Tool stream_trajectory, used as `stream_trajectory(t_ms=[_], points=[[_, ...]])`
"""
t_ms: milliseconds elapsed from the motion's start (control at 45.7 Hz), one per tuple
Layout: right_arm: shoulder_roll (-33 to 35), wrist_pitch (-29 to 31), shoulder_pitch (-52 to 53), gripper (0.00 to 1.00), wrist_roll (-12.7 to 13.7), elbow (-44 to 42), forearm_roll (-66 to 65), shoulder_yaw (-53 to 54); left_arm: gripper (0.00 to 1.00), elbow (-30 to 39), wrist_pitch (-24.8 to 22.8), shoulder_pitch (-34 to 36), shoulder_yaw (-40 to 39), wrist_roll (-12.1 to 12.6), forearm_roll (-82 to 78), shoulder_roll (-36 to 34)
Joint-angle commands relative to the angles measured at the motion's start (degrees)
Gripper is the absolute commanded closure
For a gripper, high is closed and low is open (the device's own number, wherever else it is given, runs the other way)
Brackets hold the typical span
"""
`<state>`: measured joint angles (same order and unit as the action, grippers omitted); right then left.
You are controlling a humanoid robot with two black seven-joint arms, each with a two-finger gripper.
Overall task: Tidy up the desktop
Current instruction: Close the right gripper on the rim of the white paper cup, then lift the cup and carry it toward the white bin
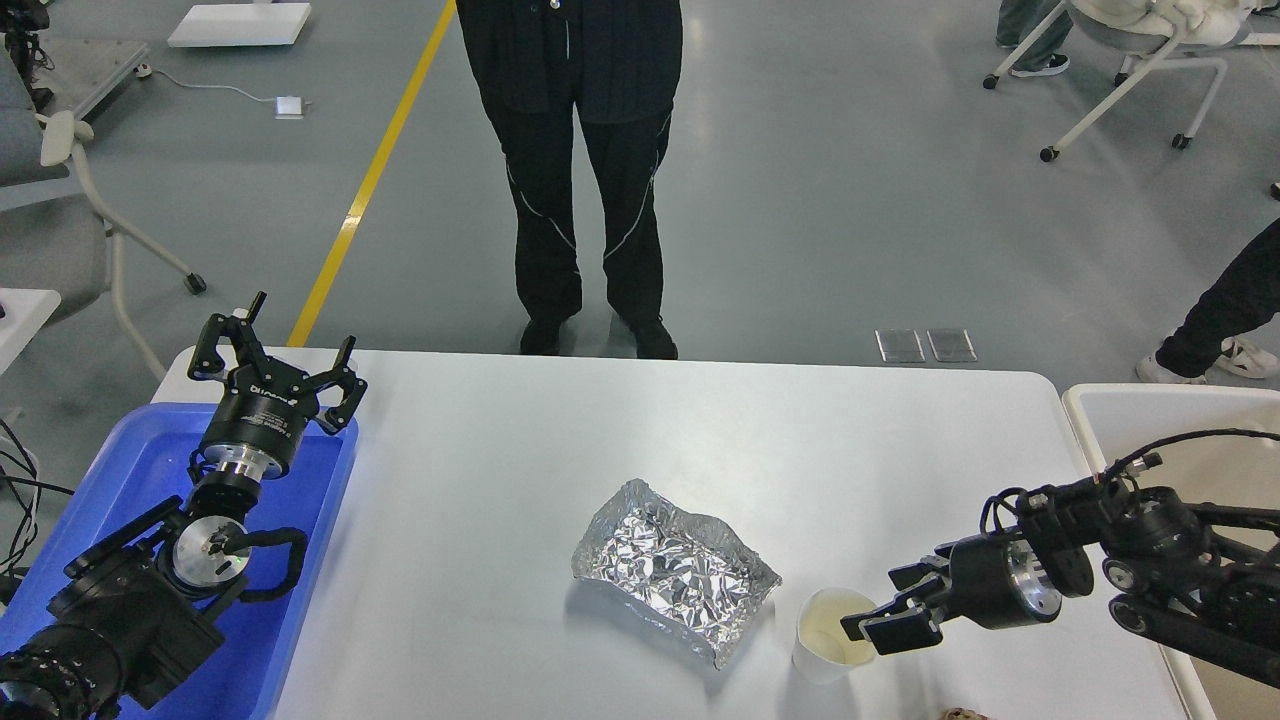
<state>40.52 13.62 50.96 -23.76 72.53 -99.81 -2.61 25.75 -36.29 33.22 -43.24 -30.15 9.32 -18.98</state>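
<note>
The white tabletop [480, 450] fills the lower part of the view, carrying a crumpled foil pouch [672, 568] and a paper cup [832, 632]. Right gripper [885, 615] — jaws at the cup's rim, whether gripping it hard to make out; left gripper [285, 365] — jaws spread, empty, above the blue tray [150, 450].

On the white worktop [480, 480] a crumpled foil pouch [672, 568] lies near the front edge, with a white paper cup [826, 640] just beside it. The right pincer [880, 615] sits at the cup's rim, though whether it is gripping it is hard to make out. The left pincer [275, 372] hangs spread wide above the blue tray [130, 470]. A beige-white bin [1110, 420] stands at the right.
</note>
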Motion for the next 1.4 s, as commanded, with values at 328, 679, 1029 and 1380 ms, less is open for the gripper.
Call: stream_trajectory(t_ms=[328, 679, 1029, 1380], points=[[-0.9, -3.7, -2.4, 0.75, -0.3, -3.1, -0.9, -0.5, 0.0, 0.0, 0.0, 0.0, 0.0, 0.0, 0.0, 0.0], [-0.7, -3.2, -2.6, 1.0, -3.5, -3.8, -0.6, -0.3, 0.0, 0.0, 0.1, 0.0, 0.0, 0.0, 0.0, 0.0], [2.3, -3.4, -1.0, 1.0, -4.0, -3.6, 3.6, 0.7, 0.0, 0.0, 0.1, 0.0, 0.0, 0.0, 0.0, 0.0], [7.7, -3.2, 6.9, 1.0, -7.8, -1.9, 18.1, 0.8, 0.0, 0.0, 0.0, 0.0, 0.0, 0.0, 0.0, 0.0]])
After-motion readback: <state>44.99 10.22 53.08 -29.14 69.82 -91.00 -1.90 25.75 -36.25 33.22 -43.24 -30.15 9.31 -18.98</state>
